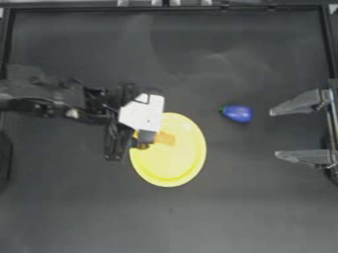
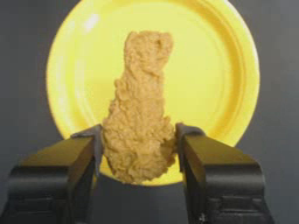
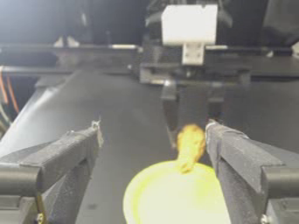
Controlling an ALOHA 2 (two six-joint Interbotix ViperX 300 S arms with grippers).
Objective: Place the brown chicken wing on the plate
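The brown chicken wing [image 2: 140, 118] is pinched between the jaws of the left end effector [image 2: 139, 148] and is held over the plate's left part, its free end reaching toward the plate's middle. The plate [image 1: 178, 163] lies on the dark bench [image 1: 79, 207]. A small blue rounded object [image 1: 237, 113] sits on the bench to the right of the plate, apart from it. The right end effector [image 1: 297, 129] is parked further right of the plate, its jaws spread wide. No writing can be read.
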